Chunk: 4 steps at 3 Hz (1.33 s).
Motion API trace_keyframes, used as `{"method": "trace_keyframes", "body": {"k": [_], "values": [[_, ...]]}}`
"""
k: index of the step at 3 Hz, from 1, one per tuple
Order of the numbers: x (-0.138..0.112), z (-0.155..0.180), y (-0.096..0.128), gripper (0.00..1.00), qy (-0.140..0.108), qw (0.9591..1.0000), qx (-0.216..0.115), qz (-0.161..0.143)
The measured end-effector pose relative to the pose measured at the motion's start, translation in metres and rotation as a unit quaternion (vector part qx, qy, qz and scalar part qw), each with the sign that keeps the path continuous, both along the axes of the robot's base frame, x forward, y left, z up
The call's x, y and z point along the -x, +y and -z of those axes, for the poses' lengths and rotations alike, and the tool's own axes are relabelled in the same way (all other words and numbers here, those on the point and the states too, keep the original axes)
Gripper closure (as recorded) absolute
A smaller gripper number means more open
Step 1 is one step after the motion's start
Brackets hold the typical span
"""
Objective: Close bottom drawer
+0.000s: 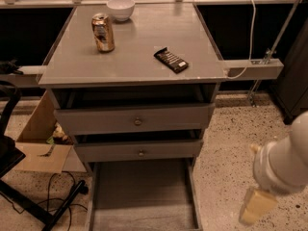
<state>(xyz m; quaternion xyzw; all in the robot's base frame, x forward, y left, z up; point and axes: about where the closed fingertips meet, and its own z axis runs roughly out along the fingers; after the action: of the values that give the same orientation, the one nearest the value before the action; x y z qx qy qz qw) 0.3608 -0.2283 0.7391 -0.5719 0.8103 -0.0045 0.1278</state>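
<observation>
The bottom drawer (143, 192) stood pulled out beneath the middle drawer (168, 150), its grey tray exposed. The gripper (257, 207) hung beyond the front right corner of the cabinet (144, 47), over the speckled floor (231, 134), apart from the drawer — spread or pressed together, I could not tell.

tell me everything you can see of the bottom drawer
The bottom drawer is a long, flat grey tray of wood-look board with low side walls, pulled far out under the middle drawer front toward the camera. Its front end runs off the lower edge of view. The gripper hangs apart from it, off to its right, above the speckled floor.
</observation>
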Motion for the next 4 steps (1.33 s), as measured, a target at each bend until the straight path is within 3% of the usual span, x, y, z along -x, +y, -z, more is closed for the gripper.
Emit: {"method": "trace_keyframes", "body": {"k": [1, 2, 4], "values": [[0.041, 0.099, -0.016, 0.00, 0.074, 0.9970, -0.013, 0.016], [0.059, 0.158, -0.028, 0.00, 0.127, 0.9914, -0.014, 0.028], [0.059, 0.172, -0.023, 0.00, 0.131, 0.9910, -0.021, 0.018]]}}
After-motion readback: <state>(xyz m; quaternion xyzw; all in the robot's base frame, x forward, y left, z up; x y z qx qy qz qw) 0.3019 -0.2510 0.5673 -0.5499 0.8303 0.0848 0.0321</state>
